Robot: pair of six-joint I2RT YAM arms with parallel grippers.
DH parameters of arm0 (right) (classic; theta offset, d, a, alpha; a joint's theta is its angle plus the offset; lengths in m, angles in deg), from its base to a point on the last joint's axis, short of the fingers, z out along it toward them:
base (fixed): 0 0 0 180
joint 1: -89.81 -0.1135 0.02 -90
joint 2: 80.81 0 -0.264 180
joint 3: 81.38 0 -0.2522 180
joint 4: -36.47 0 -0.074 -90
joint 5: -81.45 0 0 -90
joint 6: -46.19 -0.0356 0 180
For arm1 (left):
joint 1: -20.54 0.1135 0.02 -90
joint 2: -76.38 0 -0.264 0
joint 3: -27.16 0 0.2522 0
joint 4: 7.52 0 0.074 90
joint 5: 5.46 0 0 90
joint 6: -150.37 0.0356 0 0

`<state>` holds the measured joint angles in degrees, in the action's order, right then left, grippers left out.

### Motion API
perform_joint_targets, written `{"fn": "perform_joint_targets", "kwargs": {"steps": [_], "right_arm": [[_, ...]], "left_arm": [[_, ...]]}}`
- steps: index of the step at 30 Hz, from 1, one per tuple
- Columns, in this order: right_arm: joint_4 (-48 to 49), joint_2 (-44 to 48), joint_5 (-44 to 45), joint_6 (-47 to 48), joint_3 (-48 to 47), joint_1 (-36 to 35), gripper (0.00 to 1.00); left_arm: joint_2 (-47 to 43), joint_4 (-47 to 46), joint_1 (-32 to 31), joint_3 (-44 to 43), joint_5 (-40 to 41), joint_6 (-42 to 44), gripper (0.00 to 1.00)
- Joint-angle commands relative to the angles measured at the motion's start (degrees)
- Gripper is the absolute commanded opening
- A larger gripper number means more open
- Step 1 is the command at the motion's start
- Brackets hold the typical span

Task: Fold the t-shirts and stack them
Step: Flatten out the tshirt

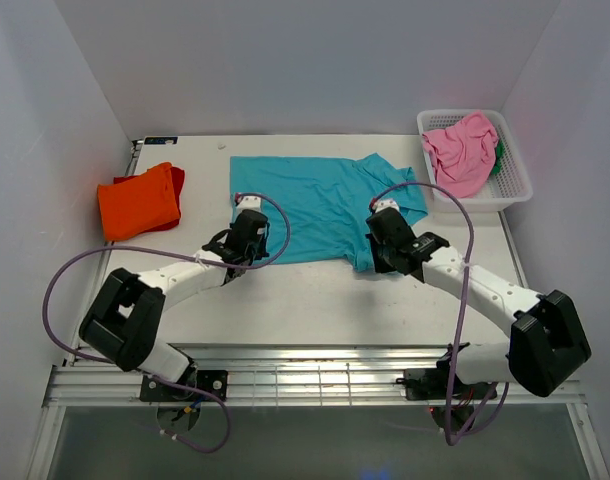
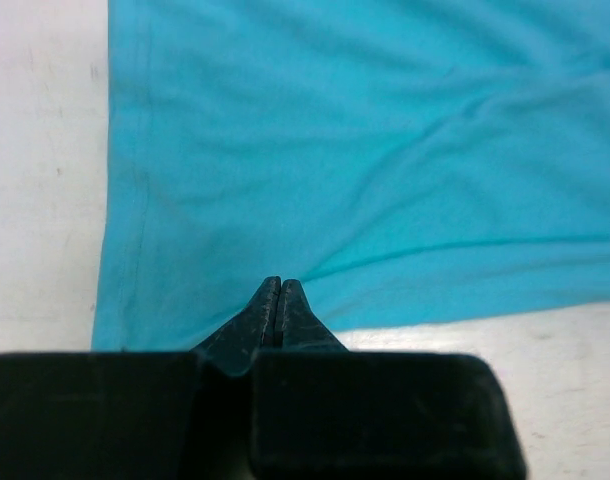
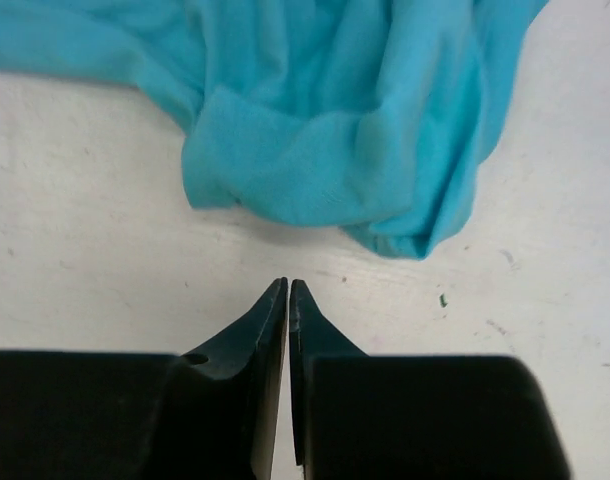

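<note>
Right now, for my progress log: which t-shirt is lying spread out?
The teal t-shirt, spread flat in the middle. The orange t-shirt lies folded at the left; the pink t-shirt sits crumpled in the white basket.

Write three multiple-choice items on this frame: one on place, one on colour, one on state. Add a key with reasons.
1. Where does the pink t-shirt lie?
A) in the white basket
B) spread flat between the arms
C) hanging from a gripper

2. What colour is the folded t-shirt at the left of the table?
A) teal
B) orange
C) white

3. How does the right gripper stand?
A) open around a sleeve
B) shut on pink cloth
C) shut, holding nothing

Key:
1 A, the pink cloth is heaped inside the basket at far right.
2 B, it shows bright orange in the top view.
3 C, the right wrist view shows fingers together over bare table, just short of the teal t-shirt.
</note>
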<state>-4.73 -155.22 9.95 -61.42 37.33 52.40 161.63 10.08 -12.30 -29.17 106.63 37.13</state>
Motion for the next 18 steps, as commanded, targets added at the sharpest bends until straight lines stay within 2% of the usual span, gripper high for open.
{"fn": "perform_joint_targets", "kwargs": {"steps": [1,6,11,13,15,17,18], "right_arm": [[2.13,-1.60,7.33,2.30,-10.81,1.89,0.11],[4.06,-14.06,6.55,7.05,-23.03,7.95,0.18],[5.56,-25.85,1.64,9.61,-37.33,14.19,0.23],[5.56,-32.18,-1.78,10.74,-41.66,16.92,0.26],[5.47,-38.14,-2.85,11.62,-47.99,18.76,0.38],[5.56,-41.85,-4.70,13.29,-53.95,19.82,0.50],[5.47,-45.43,-5.31,13.73,-56.07,20.87,0.52]], "left_arm": [[-0.03,-4.63,1.10,-7.25,1.12,2.85,0.00],[9.74,-2.51,6.38,-21.12,-4.50,3.82,0.00],[18.43,-3.31,13.23,-30.45,-8.90,5.40,0.00],[21.52,-2.43,15.07,-35.97,-10.39,6.27,0.13],[25.90,-2.51,16.05,-38.98,-11.10,6.89,0.18],[28.47,-2.96,17.37,-42.85,-12.77,7.60,0.35],[30.91,-3.04,17.63,-44.08,-12.77,7.77,0.43]]}}
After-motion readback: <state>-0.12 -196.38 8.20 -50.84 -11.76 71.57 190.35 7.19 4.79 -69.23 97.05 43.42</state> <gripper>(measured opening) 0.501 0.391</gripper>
